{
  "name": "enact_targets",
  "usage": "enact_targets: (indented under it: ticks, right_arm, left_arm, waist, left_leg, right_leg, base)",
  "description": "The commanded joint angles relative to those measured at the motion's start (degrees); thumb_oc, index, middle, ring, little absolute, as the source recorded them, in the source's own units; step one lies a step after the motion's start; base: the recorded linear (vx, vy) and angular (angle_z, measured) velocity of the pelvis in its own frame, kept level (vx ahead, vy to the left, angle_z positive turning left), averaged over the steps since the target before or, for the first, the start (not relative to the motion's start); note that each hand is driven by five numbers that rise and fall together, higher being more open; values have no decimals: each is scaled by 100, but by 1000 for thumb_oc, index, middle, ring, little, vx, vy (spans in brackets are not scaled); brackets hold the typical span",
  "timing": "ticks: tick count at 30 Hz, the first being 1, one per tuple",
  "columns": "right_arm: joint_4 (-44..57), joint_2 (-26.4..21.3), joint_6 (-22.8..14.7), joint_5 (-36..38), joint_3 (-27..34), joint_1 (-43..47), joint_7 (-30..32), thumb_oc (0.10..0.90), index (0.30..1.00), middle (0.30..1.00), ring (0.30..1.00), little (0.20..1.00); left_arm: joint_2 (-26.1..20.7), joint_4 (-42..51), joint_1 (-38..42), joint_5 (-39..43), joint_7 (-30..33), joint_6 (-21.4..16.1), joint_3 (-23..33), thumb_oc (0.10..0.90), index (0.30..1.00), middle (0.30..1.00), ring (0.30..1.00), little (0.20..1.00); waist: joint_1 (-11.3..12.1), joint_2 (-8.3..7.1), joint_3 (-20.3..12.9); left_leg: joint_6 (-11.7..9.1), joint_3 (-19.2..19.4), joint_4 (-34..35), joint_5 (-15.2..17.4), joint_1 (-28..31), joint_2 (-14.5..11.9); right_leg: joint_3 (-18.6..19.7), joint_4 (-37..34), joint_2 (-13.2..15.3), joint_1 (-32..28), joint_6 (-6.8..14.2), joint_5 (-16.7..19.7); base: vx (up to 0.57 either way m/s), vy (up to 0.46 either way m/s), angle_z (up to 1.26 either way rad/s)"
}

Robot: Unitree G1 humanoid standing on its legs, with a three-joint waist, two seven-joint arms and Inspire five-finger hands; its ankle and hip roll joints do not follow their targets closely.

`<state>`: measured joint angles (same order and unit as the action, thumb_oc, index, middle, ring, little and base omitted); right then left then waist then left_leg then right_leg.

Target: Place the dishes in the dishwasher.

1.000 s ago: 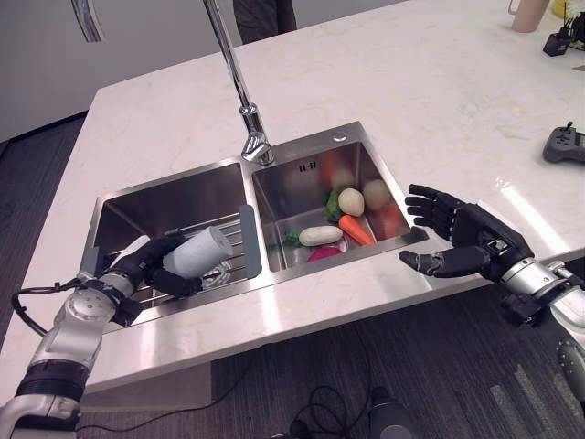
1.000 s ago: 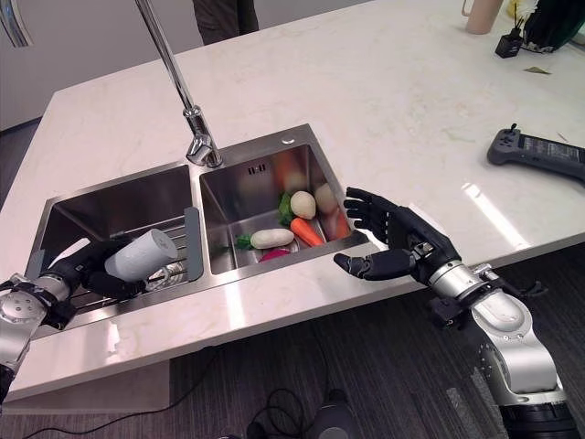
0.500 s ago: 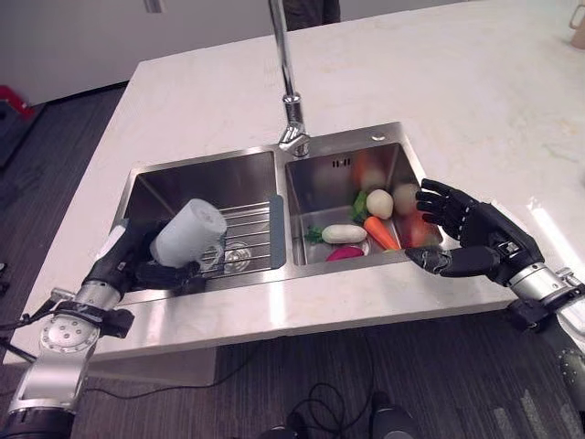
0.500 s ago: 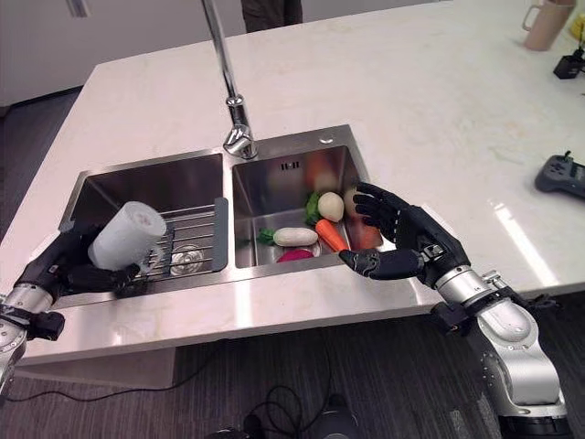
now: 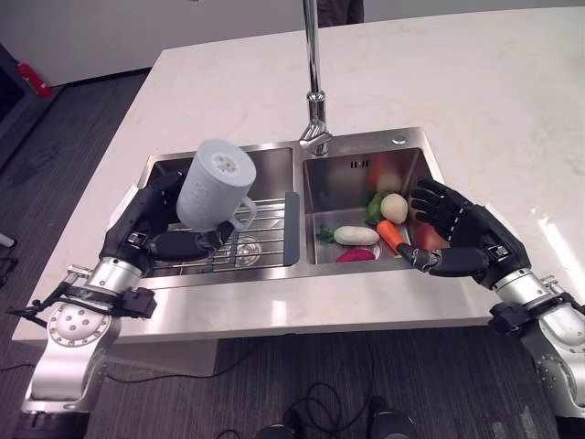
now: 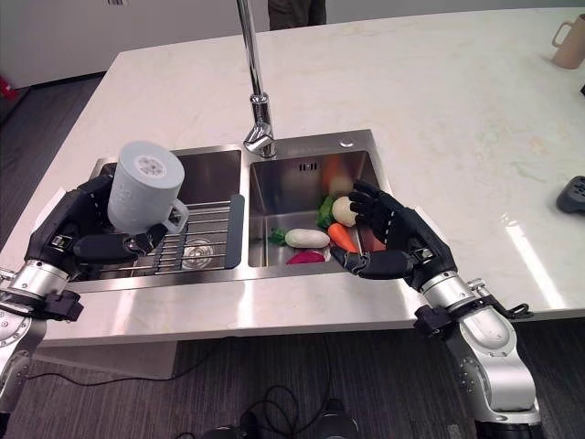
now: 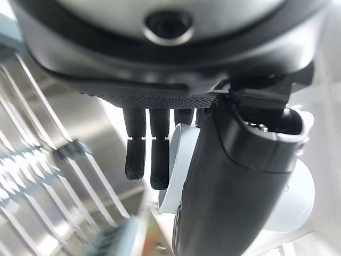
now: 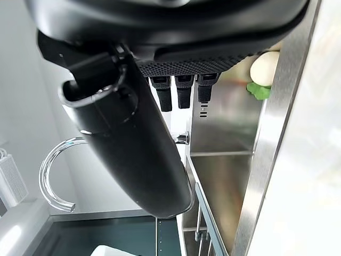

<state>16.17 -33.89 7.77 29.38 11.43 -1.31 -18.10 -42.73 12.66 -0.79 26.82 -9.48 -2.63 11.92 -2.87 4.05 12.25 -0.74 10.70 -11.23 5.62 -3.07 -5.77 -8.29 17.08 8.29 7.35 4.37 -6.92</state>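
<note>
The left hand (image 5: pixel 151 229) is clenched round a pale grey mug (image 5: pixel 213 187), thumb across the front of it and fingers (image 7: pixel 139 150) behind, and holds it clear above the wire rack (image 5: pixel 260 233). The mug is tipped so that its flat base faces up and toward the camera, with its handle on the side away from the hand, toward the sink's dividing wall. Directly below the hand and the mug lies the left basin (image 5: pixel 265 174) of the steel sink, with the rack spanning it; the metal drain shows beneath the rack just beyond the thumb. A dark grey end piece (image 5: pixel 292 229) closes the rack on the side farthest from the hand, against the divider.

The right hand (image 6: pixel 399 245) is released, its fingers spread and gently bent, holding nothing. It hovers over the near corner of the right basin (image 6: pixel 306 197), palm turned toward the vegetables. Just past its fingertips are a pale round vegetable (image 6: pixel 343 210), an orange carrot (image 6: pixel 343 238), a white oblong vegetable (image 6: pixel 306 238), some green leaves (image 6: pixel 325 208) and a pink piece (image 6: pixel 304 259) at the basin's near wall.

Farther from both hands, the tall faucet (image 5: pixel 313 91) rises from the back edge of the sink between the basins. The pale marble counter (image 5: pixel 475 101) surrounds the sink. Well beyond the right hand, a beige mug (image 6: pixel 569 41) stands at the counter's far corner, and a dark controller (image 6: pixel 573 193) lies at the edge.
</note>
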Motion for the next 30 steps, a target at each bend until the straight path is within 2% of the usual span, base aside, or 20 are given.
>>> enact_targets:
  ticks: [1,6,9,12,15,16,17,18,19,20,22,23,24,26,27,28,30]
  right_arm:
    - [875,81,-679,56,164,225,111,800,900,900,900,900]
    - [990,191,-882,125,33,231,190,800,900,900,900,900]
    - [1190,213,-1198,261,-41,145,196,800,900,900,900,900]
    - [1305,152,-1238,398,-70,136,130,800,900,900,900,900]
    - [1305,111,-1201,502,-165,216,8,800,900,900,900,900]
    - [1290,135,-1197,445,-190,225,20,800,900,900,900,900]
    - [1272,148,-1215,366,-204,230,102,800,900,900,900,900]
    - [1241,124,-1273,211,-204,281,511,800,900,900,900,900]
    - [1151,90,-1344,217,-181,314,624,800,900,900,900,900]
    - [1008,14,-1470,281,-125,350,659,800,900,900,900,900]
    - [721,-90,-1717,479,117,300,589,800,900,900,900,900]
    - [666,-70,-1773,568,280,197,524,800,900,900,900,900]
    - [636,-5,-1819,585,396,86,506,800,900,900,900,900]
    - [593,163,-1950,493,555,-75,577,800,900,900,900,900]
    - [615,207,-1958,490,575,-103,616,800,900,900,900,900]
    - [664,295,-1925,416,625,-130,739,800,900,900,900,900]
    - [636,413,-1937,186,487,-41,897,800,900,900,900,900]
  left_arm:
    - [-197,222,544,638,226,-825,644,400,300,300,300,300]
    - [202,498,295,857,267,-863,553,400,300,300,300,300]
    - [829,901,-246,940,20,-549,475,400,300,300,300,300]
    - [1081,1102,-483,1041,-91,-395,439,400,300,300,300,300]
    - [1275,1221,-702,1176,-70,-352,458,400,300,300,300,300]
    - [1277,1238,-711,1217,-48,-358,454,400,300,300,300,300]
    - [1257,1232,-682,1309,-115,-358,428,400,300,300,300,300]
    - [1230,1113,-453,1350,-402,-389,186,400,300,300,300,300]
    - [1225,1039,-318,1357,-467,-424,12,400,300,300,300,300]
    - [1239,989,-202,1373,-459,-446,-132,400,300,300,300,300]
    - [1352,994,-244,1394,-463,-661,-147,400,300,300,300,300]
    - [1440,1040,-313,1447,-490,-691,-77,400,300,300,300,300]
    - [1521,1056,-353,1463,-615,-643,-29,400,300,300,300,300]
    - [1663,1069,-464,1219,-680,-749,-63,400,300,300,300,300]
    - [1653,1068,-515,1091,-604,-835,-89,400,300,300,300,300]
    - [1628,1075,-557,1132,-640,-822,-89,400,300,300,300,300]
    - [1638,1053,-529,1021,-508,-865,-182,400,300,300,300,300]
  waist:
    - [-49,-178,-536]
    - [52,-186,-552]
    - [266,-237,-484]
    - [450,-259,-400]
    - [641,-140,-296]
    - [649,-92,-258]
    - [629,-44,-220]
    - [473,-57,-163]
    - [416,-131,-166]
    - [365,-272,-148]
    - [331,-513,-110]
    - [275,-576,-112]
    - [240,-598,-112]
    - [233,-555,-117]
    - [203,-490,-117]
    - [187,-433,-145]
    - [243,-387,-174]
  left_leg:
    - [-40,-38,-595,1011,-35,140]
    - [-122,-187,-595,950,-40,83]
    - [-305,-361,-595,729,-77,27]
    - [-393,-636,-595,596,-167,46]
    - [-502,-865,-595,345,-479,-15]
    - [-528,-759,-595,258,-599,-79]
    - [-560,-488,-595,163,-735,-204]
    - [-550,520,-595,38,-721,-517]
    - [-565,767,-595,169,-551,-551]
    - [-430,1035,-595,228,-257,-511]
    - [-229,1324,-601,389,302,-284]
    - [-172,1547,-635,460,601,-300]
    - [-178,1672,-693,479,795,-332]
    - [-172,1580,-595,824,1082,-209]
    - [-142,1552,-595,1019,1076,-276]
    - [-133,1628,-595,1148,1073,-473]
    - [-120,1463,-595,1281,963,-472]
  right_leg:
    - [-377,11,64,-353,328,-782]
    - [-419,11,-46,-398,216,-862]
    - [-466,11,-155,-455,50,-932]
    - [-519,11,-182,-472,-12,-950]
    - [-620,11,-219,-493,-66,-990]
    - [-722,11,-208,-509,-68,-993]
    - [-892,11,-171,-525,-52,-986]
    - [-1429,11,17,-618,-37,-959]
    - [-1569,11,122,-698,-11,-1019]
    - [-1720,11,294,-683,-35,-969]
    - [-1878,11,561,-608,1,-785]
    - [-1997,11,650,-561,11,-695]
    - [-2107,11,692,-542,10,-636]
    - [-2398,11,754,-488,39,-393]
    - [-2477,11,747,-461,64,-304]
    - [-2629,11,795,-447,104,-179]
    - [-2720,11,887,-398,251,-37]
  base:
    - [8,-156,12]
    - [-19,-195,15]
    - [-73,-316,25]
    - [-29,-203,33]
    - [-42,-132,41]
    - [-102,-49,80]
    - [-261,-77,81]
    - [-260,-85,142]
    - [-302,-88,297]
    - [-196,-32,398]
    - [-248,53,237]
    - [-215,116,91]
    - [-212,184,147]
    - [-175,245,123]
    - [-187,326,100]
    - [-198,347,101]
    - [-133,385,94]
